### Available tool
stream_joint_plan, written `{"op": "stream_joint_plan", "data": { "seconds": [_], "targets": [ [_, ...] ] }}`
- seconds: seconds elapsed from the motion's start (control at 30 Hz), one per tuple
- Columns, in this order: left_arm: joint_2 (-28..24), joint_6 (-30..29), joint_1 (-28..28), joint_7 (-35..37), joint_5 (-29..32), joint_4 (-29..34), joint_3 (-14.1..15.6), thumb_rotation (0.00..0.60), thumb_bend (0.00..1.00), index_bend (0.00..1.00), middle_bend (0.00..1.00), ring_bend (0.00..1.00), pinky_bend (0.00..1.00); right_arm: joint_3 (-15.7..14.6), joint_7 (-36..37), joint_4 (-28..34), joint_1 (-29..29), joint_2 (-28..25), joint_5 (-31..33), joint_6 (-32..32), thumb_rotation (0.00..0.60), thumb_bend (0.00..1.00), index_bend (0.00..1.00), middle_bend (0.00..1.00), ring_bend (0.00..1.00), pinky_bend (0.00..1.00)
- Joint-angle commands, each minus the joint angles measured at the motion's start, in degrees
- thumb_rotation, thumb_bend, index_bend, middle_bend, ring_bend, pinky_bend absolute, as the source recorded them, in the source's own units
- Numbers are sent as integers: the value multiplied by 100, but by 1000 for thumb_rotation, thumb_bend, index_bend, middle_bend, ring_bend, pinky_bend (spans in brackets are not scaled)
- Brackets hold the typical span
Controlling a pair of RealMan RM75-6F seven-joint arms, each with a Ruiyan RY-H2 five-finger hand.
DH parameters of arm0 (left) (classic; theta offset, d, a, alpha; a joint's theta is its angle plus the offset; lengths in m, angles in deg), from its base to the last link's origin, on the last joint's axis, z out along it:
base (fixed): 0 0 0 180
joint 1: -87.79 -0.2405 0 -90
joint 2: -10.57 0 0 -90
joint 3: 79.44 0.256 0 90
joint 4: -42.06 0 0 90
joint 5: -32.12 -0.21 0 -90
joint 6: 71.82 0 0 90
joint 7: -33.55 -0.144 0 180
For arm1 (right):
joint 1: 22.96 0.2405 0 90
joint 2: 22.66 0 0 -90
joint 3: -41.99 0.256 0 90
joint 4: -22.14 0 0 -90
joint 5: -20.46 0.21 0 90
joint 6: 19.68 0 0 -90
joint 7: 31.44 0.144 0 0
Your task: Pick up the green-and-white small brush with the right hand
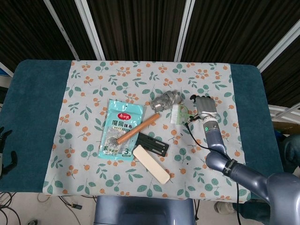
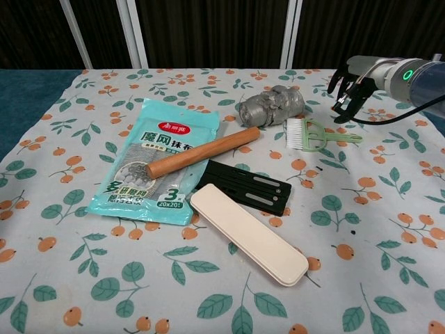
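In the head view the right hand [image 1: 202, 104] hung over the handle end of the green-and-white small brush [image 1: 180, 113], fingers spread and holding nothing, with a green light showing on the wrist behind it. The brush lay flat on the floral tablecloth [image 1: 93, 84], right of centre, its white bristles pointing left and its pale green handle running right under the hand. Just beside its bristles on the far left sat a crumpled grey wad [image 1: 166, 100]. A wooden rod [image 1: 138, 128] lay slantwise across a teal packet [image 1: 121, 130], whose print was too small to read from here. Nearer were a black slotted piece [image 1: 153, 144] and, overlapping its near edge, a cream case [image 1: 151, 164]. The left hand [image 1: 5, 152] showed only as dark fingers at the left edge — open or closed could not be told. In the chest view the right hand [image 2: 350, 87] hovered above and just behind the brush [image 2: 313, 134], its dark fingers apart and pointing down, clear of the handle. The packet [image 2: 163, 161] could be read in part: large white Chinese characters, a white "3" and "20x20" near its near edge — the smaller lines stayed illegible. The rod [image 2: 203, 152] rested on the packet's right side, its far end near the grey wad [image 2: 271, 105]. The black piece [image 2: 245, 186] and the cream case [image 2: 247, 232] lay in the middle, touching.
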Motion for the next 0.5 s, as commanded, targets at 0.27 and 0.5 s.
{"op": "stream_joint_plan", "data": {
  "seconds": [0.27, 0.5],
  "targets": [
    [6, 28, 14, -64, 45, 41, 6, 600, 577, 113, 8, 17, 0, -84, 331, -983, 97, 552, 27, 421, 600, 261, 376, 378, 331, 217],
    [-4, 32, 12, -60, 55, 56, 11, 600, 577, 113, 8, 17, 0, -143, 459, -1183, 65, 706, -172, 434, 600, 271, 416, 410, 357, 217]
  ]
}}
